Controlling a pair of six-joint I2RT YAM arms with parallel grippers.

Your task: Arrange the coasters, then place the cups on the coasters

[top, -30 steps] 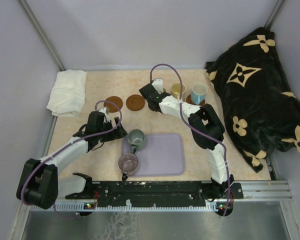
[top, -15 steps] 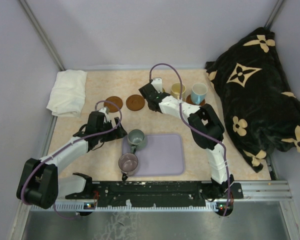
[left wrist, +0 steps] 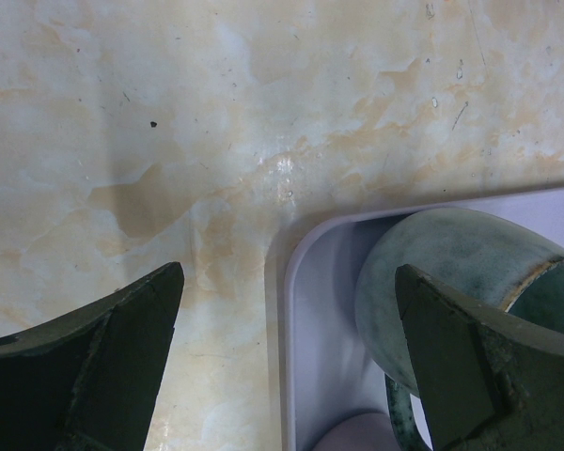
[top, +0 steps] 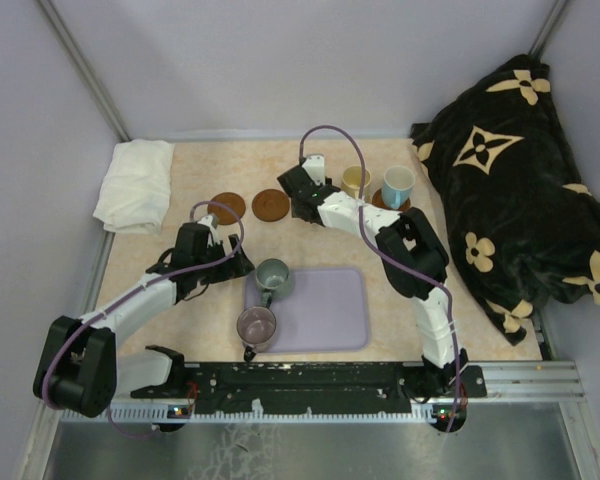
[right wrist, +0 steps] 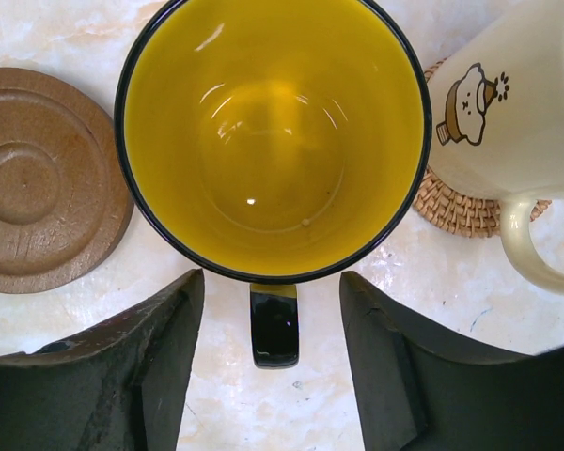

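In the right wrist view the orange-yellow cup [right wrist: 273, 132] stands upright, its black handle [right wrist: 274, 324] between the fingers of my open right gripper [right wrist: 271, 282]; neither finger touches it. A brown coaster [right wrist: 38, 178] lies to its left. The cream cup [right wrist: 517, 103] stands on a woven coaster [right wrist: 461, 207] to the right. Two bare coasters [top: 225, 207] [top: 270, 205] lie left of the right gripper [top: 305, 190]. The light blue cup [top: 397, 185] stands at the back right. My open left gripper [left wrist: 289, 277] hovers at the tray's corner, its right finger beside the grey-green cup [left wrist: 451, 272]. The mauve cup [top: 257, 325] sits on the tray.
The lavender tray [top: 325, 315] lies near the front edge between the arms. A folded white cloth [top: 135, 185] rests at the back left. A black blanket with cream flowers [top: 510, 200] is piled along the right side. Walls close the table at the back and left.
My right gripper has opened and let go of the orange-yellow cup's handle. The left arm and the other cups have not moved.
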